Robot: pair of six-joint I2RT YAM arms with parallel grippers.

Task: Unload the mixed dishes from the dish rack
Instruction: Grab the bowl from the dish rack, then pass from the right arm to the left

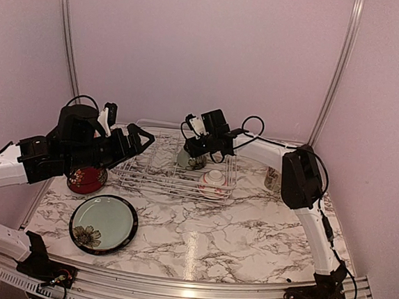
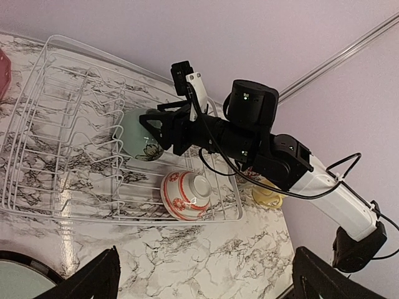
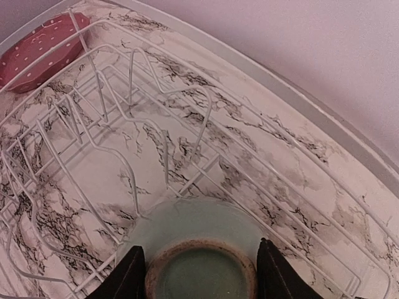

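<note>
- The right hand (image 3: 201,269) hangs over the pale green bowl (image 3: 199,224), which sits upside down near the middle of the dish rack (image 2: 124,219). Its jaws stand about half open, one on each side of the bowl's foot ring. I cannot tell whether the pads are pressing on it.
- The foot ring is low and round, so it gives the hand little to hold. In my judgement, a shallow or off-centre grip could let the bowl slip and drop back onto the wires.
- Upright prongs stand close around the bowl. A tilted lift could catch its rim on one of them and drag the light rack across the desk (image 1: 248,231).
- The red-white patterned bowl (image 2: 186,194), also upside down, lies just beside the green one. A sideways swing could knock the two together and chip them.
- The left hand (image 1: 143,142) is wide open and holds nothing. It hovers at the rack's left end, and the two arms could crowd each other if both reach in.
- The green bowl is smooth glazed ceramic with a dark flower print. Its foot ring looks rough, brown and unglazed.
- The rack is thin white wire bent into loops and low sides. The desk top is glossy, marble-patterned and slick.
- Outside the rack are a pink dotted plate (image 3: 43,47), a small dark-red plate (image 1: 87,179), a black-rimmed pale green plate (image 1: 103,224) and a yellow mug (image 2: 268,196). All of them are glossy and hard.
</note>
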